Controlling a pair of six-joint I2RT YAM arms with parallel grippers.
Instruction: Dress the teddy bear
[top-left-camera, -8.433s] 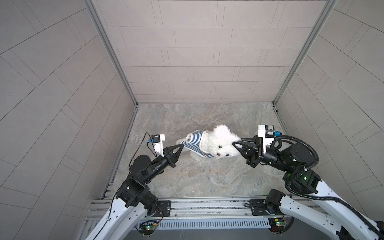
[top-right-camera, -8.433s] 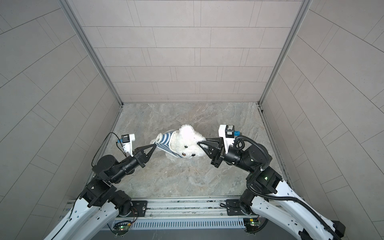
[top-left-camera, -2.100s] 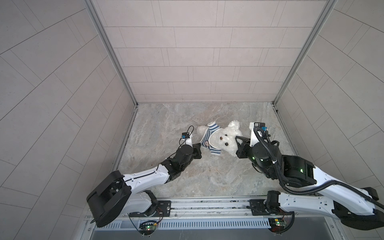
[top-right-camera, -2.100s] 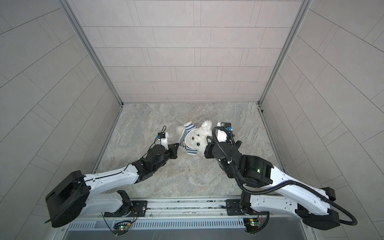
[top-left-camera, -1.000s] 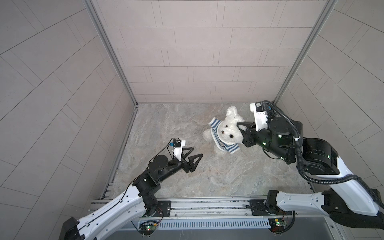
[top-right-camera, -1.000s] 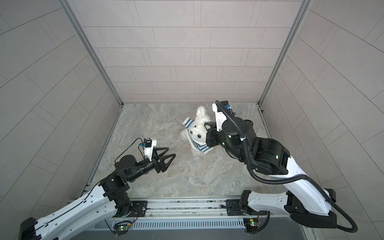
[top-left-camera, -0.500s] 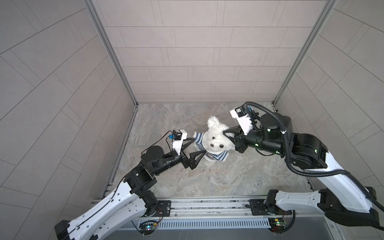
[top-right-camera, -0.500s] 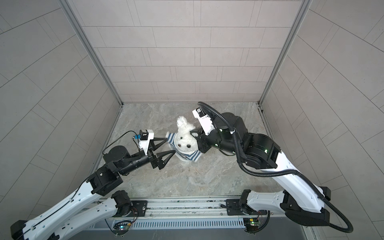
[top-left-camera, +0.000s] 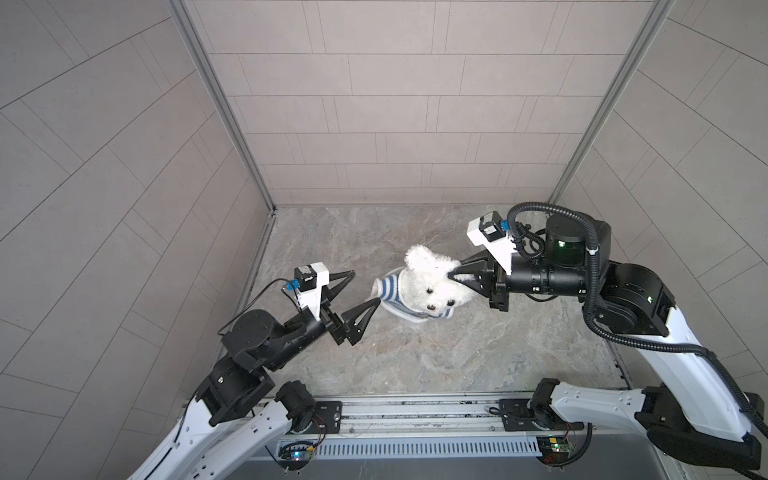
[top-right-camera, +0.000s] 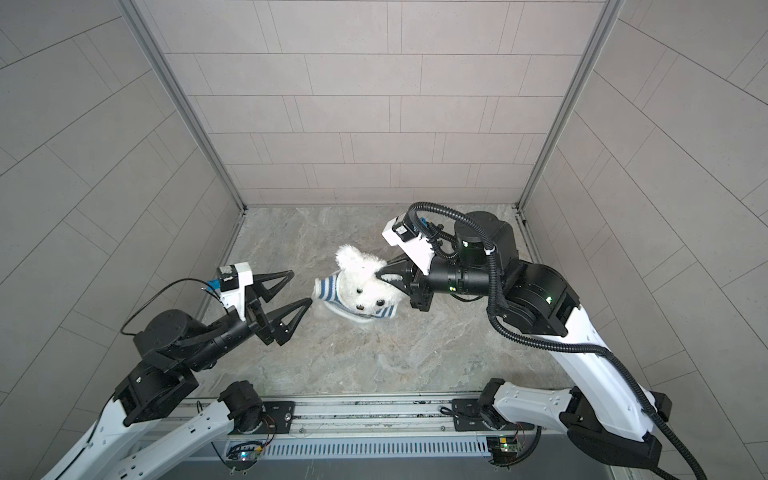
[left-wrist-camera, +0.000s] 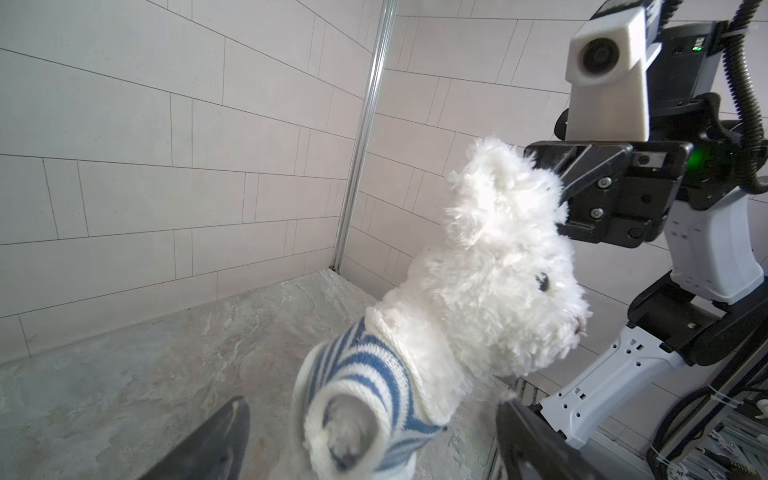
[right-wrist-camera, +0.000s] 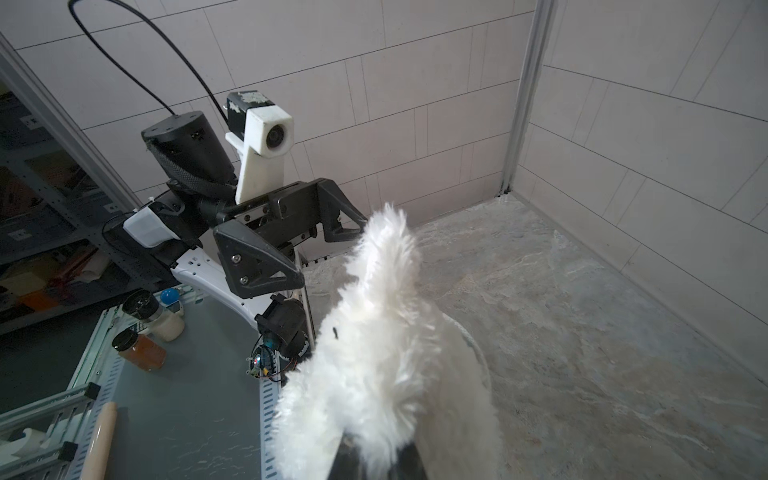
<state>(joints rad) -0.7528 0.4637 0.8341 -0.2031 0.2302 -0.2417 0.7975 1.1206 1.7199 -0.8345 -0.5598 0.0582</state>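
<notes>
Grey-tiled walls, marbled desk bare around the work. The right claw is pinched tight on the teddy bear, on fur at the side of its head, holding it upright over mid-desk. The left claw is spread wide and empty, tips just beside the sleeved arm of the striped shirt. Judged: the shirt is over head and one arm, so the step in hand is fitting the other arm. The next move calls for the left claw to close on knit, not plush, and draw away from the right claw's hold.
</notes>
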